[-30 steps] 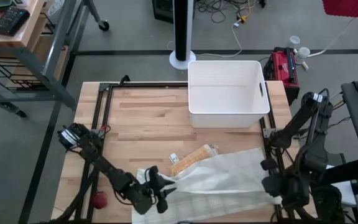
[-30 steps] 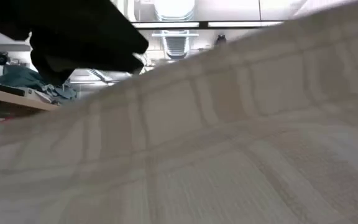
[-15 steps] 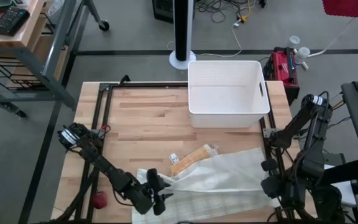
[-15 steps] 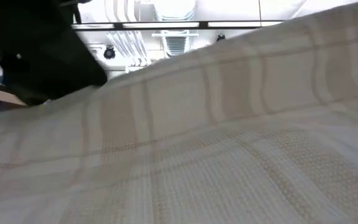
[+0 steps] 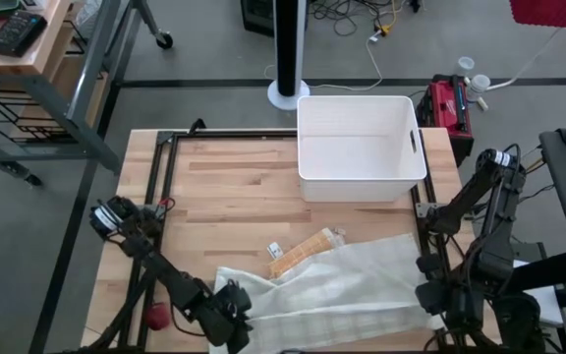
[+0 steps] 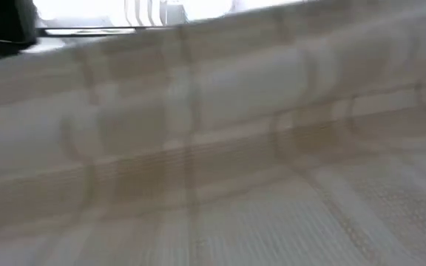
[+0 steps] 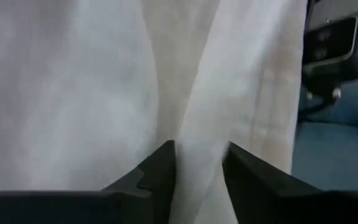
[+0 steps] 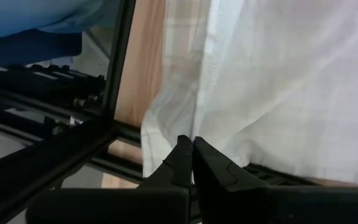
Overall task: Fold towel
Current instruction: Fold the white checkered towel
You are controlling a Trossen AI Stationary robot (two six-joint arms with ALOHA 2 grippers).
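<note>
Nearest you, your left gripper (image 5: 232, 320) sits at the table's front edge, around 7 o'clock from the table's centre, its fingers (image 7: 160, 168) closing on a gathered fold of the towel (image 5: 327, 290) between them (the wrist view shows cloth bunched in the gap). At about 4 o'clock, your right gripper (image 5: 438, 295) is at the front right corner, its fingers (image 8: 182, 158) pressed together on the towel's edge where it drapes over the table's black frame. The towel lies rumpled across the front of the wooden table (image 5: 234, 187), stretched between the two grippers; in the low view it fills almost everything. A red ball (image 5: 155, 316) rests just beside the left arm, at 8 o'clock. A tan packet (image 5: 303, 250) pokes out from the towel's far edge near the centre. Farther back, at 1 o'clock, stands the white bin (image 5: 360, 147).
</note>
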